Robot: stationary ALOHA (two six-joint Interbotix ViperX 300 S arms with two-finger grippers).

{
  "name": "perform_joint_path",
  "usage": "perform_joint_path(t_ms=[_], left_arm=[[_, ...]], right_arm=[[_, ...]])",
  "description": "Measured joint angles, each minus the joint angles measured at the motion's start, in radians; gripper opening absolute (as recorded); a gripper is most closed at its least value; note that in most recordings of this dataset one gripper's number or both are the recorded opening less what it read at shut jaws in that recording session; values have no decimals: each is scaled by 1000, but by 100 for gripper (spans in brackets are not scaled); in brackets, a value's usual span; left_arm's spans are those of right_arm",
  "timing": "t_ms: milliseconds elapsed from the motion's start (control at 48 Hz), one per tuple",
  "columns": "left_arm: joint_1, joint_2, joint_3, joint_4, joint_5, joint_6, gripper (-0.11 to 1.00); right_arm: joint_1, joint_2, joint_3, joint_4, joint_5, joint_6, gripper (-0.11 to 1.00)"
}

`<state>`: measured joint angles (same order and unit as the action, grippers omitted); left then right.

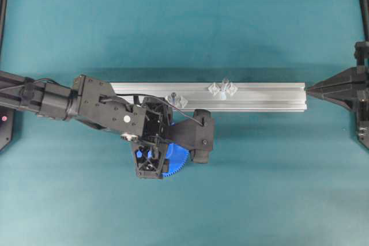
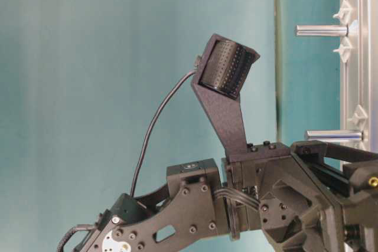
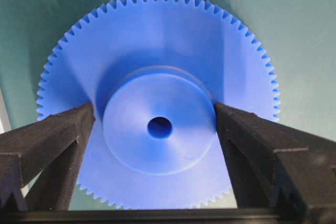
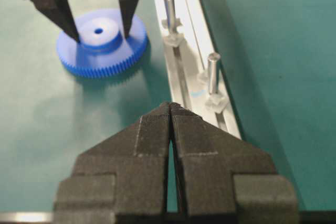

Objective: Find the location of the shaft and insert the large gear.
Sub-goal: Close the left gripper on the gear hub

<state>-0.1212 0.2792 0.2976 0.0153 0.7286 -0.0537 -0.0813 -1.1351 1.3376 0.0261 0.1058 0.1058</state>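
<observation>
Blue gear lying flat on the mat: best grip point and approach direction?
Take the blue gear by its raised round hub, coming straight down from above. It lies flat, so the toothed rim sits low against the mat, while the hub stands proud. The left claw already straddles the hub, fingers open either side.

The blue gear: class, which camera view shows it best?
The left wrist view: the blue gear fills the picture, with teeth, hub and centre hole clear. The right wrist view shows it small and far off; overhead the arm hides most of it; the table-level view shows none.
</observation>
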Motion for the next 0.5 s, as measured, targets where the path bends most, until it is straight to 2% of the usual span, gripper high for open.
perform_joint_path(t_ms=[125, 250, 500], left_arm=[[0, 0, 3, 0, -5, -8, 83], [-5, 3, 0, 0, -5, -9, 72], [-8, 2, 0, 0, -6, -11, 72]], right_arm=[[0, 0, 0, 0, 2, 0, 0], [0, 0, 0, 0, 0, 0, 0], [0, 0, 0, 0, 2, 0, 0]])
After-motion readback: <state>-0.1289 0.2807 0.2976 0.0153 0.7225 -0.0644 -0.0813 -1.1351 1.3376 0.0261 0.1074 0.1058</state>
